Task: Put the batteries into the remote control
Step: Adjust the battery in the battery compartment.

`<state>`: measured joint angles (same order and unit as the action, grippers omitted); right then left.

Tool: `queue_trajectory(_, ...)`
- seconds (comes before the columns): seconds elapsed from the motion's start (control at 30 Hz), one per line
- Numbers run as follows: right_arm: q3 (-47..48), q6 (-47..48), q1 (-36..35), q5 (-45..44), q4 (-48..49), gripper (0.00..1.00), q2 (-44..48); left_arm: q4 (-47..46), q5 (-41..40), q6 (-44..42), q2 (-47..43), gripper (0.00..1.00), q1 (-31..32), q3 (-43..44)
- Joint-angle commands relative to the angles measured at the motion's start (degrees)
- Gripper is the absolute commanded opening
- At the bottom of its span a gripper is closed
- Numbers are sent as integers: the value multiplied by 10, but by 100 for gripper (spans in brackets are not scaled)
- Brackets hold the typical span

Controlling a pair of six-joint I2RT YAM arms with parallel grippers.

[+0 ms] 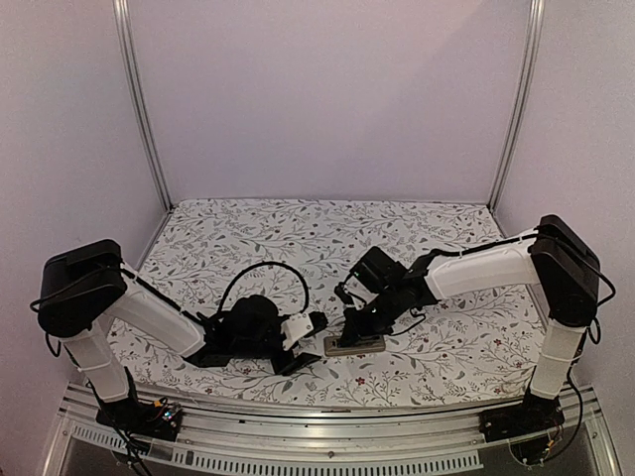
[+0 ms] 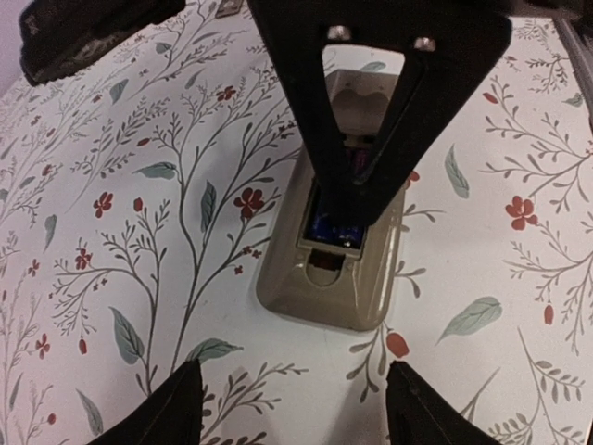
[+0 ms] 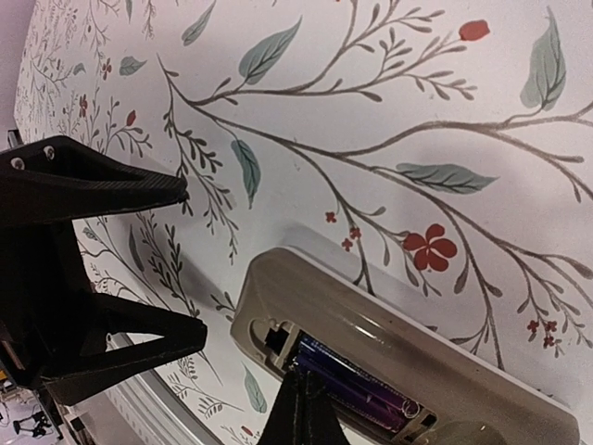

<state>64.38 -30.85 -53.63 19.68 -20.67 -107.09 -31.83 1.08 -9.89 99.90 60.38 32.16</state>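
Note:
The remote control lies face down on the floral cloth, grey-tan back up, its battery compartment open. Two dark blue-purple batteries lie side by side in the compartment; they also show in the left wrist view. My right gripper is shut, its joined tips pressing down onto the batteries; it shows as a black wedge in the left wrist view. My left gripper is open and empty, low over the cloth just short of the remote's near end, not touching it.
The floral cloth covers the table. The metal rail runs along the near edge, in front of the remote. White walls and frame posts enclose the back and sides. The two grippers sit close together, tips facing.

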Motion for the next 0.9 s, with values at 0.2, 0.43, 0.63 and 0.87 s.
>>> queue_trajectory(0.2,-22,-8,-1,-94,-84,0,-29,-21,-22,10,23,32,17,61)
queue_trajectory(0.43,7,-3,-1,-124,-126,0,-38,-23,2,-17,47,10,30,75)
queue_trajectory(0.63,61,0,2,-112,-167,0,-56,-37,18,-39,58,9,30,68)
queue_trajectory(0.87,59,-3,2,-100,-162,0,-63,-20,1,-61,83,9,33,91)
